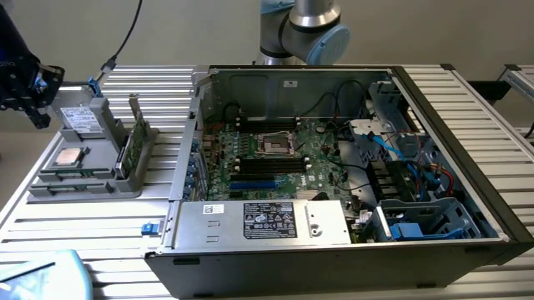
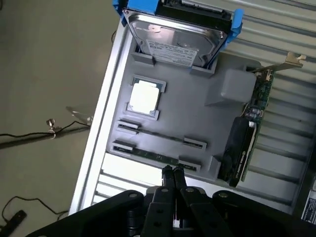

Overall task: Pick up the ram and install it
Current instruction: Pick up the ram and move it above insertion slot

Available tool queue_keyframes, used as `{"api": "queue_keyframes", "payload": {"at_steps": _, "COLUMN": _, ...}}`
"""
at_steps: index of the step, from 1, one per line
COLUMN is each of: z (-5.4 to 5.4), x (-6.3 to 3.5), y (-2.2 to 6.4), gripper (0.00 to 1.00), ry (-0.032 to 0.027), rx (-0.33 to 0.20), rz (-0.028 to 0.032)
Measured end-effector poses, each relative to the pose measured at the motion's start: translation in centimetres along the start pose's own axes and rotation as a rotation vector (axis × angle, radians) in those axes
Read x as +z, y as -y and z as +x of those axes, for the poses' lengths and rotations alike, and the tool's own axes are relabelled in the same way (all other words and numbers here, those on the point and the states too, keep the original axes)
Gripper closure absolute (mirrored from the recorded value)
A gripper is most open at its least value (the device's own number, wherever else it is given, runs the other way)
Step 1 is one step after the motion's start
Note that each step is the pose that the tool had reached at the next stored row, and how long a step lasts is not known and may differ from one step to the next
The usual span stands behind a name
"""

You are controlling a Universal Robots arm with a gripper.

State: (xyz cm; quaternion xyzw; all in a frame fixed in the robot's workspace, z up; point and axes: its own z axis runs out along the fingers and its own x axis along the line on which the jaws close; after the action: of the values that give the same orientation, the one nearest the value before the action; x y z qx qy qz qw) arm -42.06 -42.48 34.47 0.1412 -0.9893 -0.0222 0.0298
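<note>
Ram (image 2: 155, 157) lies in the near slot of the grey tray (image 2: 197, 113), with a CPU (image 2: 144, 96) and hard drive (image 2: 175, 42) in farther pockets, at the exterior view's left of the case (image 1: 250, 84), while the clenched, empty gripper (image 2: 173, 172) hovers above the tray's edge.

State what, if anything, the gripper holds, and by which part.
Nothing: the gripper, jaws shut and empty, hangs over the grey tray, where the ram lies.
</note>
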Motion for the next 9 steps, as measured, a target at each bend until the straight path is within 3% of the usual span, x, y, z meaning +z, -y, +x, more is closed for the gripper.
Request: {"api": "queue_keyframes", "payload": {"at_steps": 9, "z": 0.00, "x": 0.06, "y": 0.00, "gripper": 0.90, "ry": -0.0085, "rx": -0.163, "rz": 0.0084}}
